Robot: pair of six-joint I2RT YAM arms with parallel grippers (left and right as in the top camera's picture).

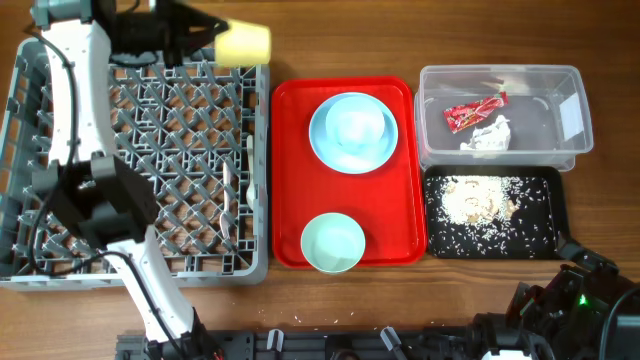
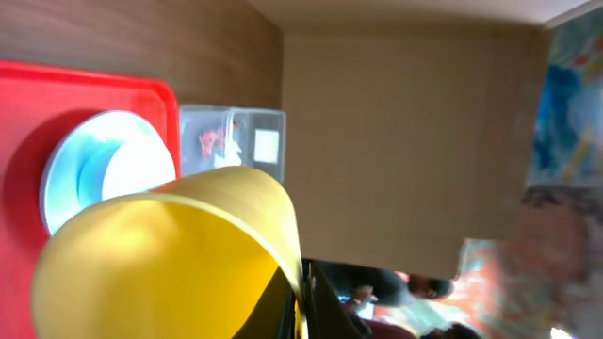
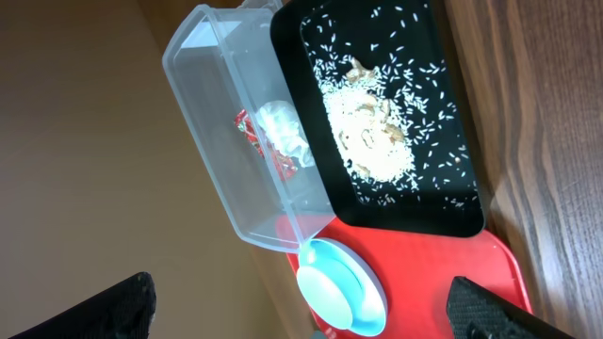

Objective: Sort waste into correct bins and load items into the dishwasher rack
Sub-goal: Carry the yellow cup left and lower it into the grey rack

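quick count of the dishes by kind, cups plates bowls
cup: 1
plate: 1
bowl: 2
total: 4

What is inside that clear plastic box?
The clear tub holds a red snack wrapper and a crumpled white napkin, lying side by side. Anything beneath the napkin is covered, so I cannot tell.
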